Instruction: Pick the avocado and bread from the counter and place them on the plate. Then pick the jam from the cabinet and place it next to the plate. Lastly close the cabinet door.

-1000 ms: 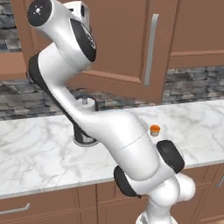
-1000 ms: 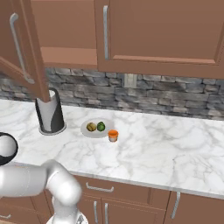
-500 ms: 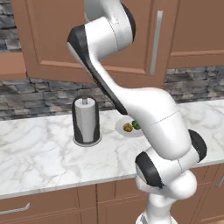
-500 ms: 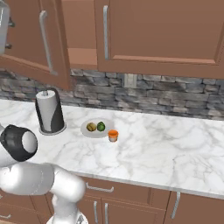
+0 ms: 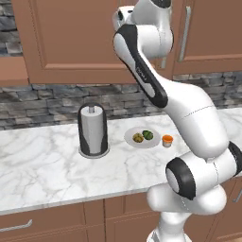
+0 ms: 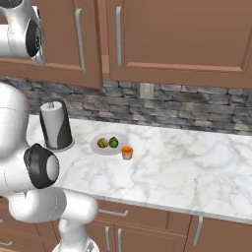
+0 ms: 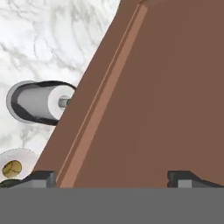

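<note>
White marble counter runs under brown wall cupboards, stone backsplash behind. Left base view: paper-towel holder stands on the counter, plate to its right with the bread and avocado on it side by side, jam just beside the plate's right edge. My arm reaches up in front of the cabinet door. Right base view: same plate, bread left, avocado right, jam next to the rim; cabinet door with silver handle is still ajar, gap at its right edge. Hand view: my gripper faces the brown door panel, jaws wide apart, nothing between them; towel holder, plate edge and bread below.
</note>
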